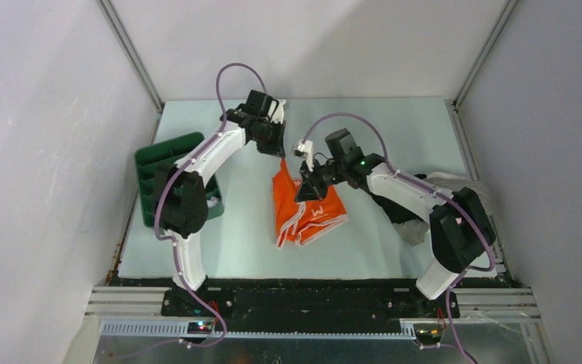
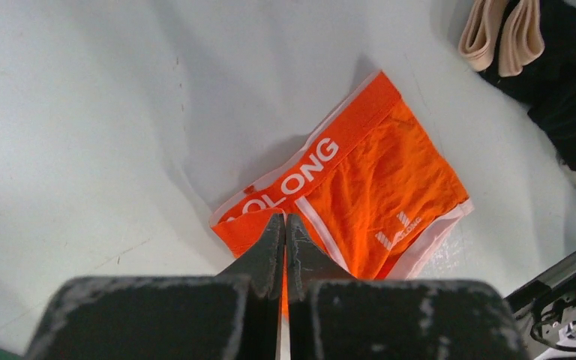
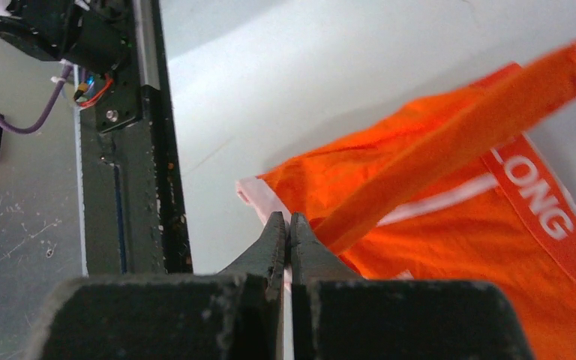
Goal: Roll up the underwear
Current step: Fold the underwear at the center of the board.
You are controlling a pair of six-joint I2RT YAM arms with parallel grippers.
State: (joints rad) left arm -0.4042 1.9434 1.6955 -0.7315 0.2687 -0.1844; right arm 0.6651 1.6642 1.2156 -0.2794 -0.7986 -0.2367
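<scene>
Top external view, watched from my remote station: a pale mint tabletop (image 1: pixel 394 129) is boxed in by plain white walls (image 1: pixel 45 114) with grey metal corner posts. A green basket (image 1: pixel 168 152) sits at 9 o'clock. A heap of dark and pale clothes (image 1: pixel 447 186) lies at 3 o'clock.

At the table's centre is the underwear (image 1: pixel 314 216), a pair of bright orange boxer briefs with white trim. White lettering ending in "LONG" runs along the waistband (image 2: pixel 322 161), and the leg openings point toward 6 o'clock. The 12 o'clock end rises off the surface into a peak.

The left gripper (image 1: pixel 276 149) is clenched on that raised end. The right gripper (image 1: pixel 305 191), just beside it toward 4 o'clock, is pinched tight on an orange fold. A taut strip of fabric runs from its tips.
</scene>
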